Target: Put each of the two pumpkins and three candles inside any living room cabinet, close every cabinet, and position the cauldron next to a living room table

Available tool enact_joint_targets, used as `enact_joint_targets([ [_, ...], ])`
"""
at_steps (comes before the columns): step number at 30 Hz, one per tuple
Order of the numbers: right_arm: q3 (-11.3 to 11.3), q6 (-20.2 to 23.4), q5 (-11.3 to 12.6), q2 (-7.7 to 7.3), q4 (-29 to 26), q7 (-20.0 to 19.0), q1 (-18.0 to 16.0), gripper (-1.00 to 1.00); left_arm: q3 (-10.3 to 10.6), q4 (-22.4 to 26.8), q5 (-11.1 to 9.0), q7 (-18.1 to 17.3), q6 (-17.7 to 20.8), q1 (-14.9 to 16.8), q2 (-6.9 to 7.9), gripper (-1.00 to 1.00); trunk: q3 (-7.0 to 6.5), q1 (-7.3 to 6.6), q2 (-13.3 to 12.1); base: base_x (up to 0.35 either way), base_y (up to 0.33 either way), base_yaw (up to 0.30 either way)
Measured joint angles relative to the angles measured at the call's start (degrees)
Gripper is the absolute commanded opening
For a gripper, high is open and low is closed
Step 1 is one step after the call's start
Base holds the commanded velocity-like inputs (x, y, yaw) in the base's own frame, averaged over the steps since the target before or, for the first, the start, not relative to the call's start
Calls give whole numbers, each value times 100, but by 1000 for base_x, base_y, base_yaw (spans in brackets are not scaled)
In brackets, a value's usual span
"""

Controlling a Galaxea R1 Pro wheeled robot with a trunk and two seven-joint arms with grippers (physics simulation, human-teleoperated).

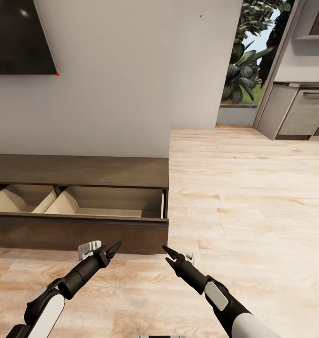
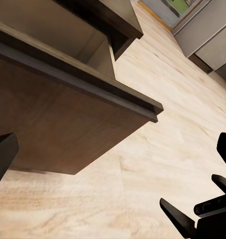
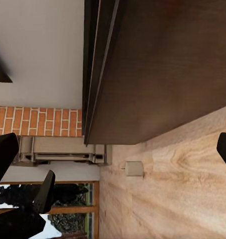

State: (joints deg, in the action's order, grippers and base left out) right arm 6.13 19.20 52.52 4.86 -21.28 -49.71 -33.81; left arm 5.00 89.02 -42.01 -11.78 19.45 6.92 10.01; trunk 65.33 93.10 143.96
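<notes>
Both pincers empty and apart, left (image 1: 111, 250) and right (image 1: 170, 254), facing the cabinet (image 1: 79, 171) drawer pulled out at 12 o'clock; probably a fetch step: go for the candle (image 3: 134, 169) on the floor.

No text, label, brand, number or sign can be read anywhere in these pictures. The dark wood cabinet (image 1: 79, 232) has a plain drawer front, and the black TV (image 1: 18, 37) on the wall is a blank dark screen with only a small red dot at its lower corner. The grey kitchen units (image 1: 302, 110) by the glass door are unmarked as well.
</notes>
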Motion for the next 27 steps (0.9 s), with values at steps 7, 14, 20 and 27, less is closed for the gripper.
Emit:
enact_joint_targets([
  [7, 0, 0, 0, 3, 1, -2, 0, 100, 0, -1, 0, 2, 0, 0, 2, 100, 0, 0, 0, 0, 0, 0],
  [14, 0, 0, -3, 8, -1, -2, 0, 100, 0, -1, 0, 6, -2, 0, 2, 100, 0, 0, 0, -12, 0, 0],
  [20, 0, 0, -2, 9, 0, 2, 0, 100, 0, -1, 0, 8, -5, 0, -1, 100, 0, 3, 0, -214, 0, 0],
  [27, 0, 0, -3, 10, -2, 6, 0, 100, 0, -1, 0, 8, -5, 0, 1, 100, 0, 3, 0, -320, 0, 0],
])
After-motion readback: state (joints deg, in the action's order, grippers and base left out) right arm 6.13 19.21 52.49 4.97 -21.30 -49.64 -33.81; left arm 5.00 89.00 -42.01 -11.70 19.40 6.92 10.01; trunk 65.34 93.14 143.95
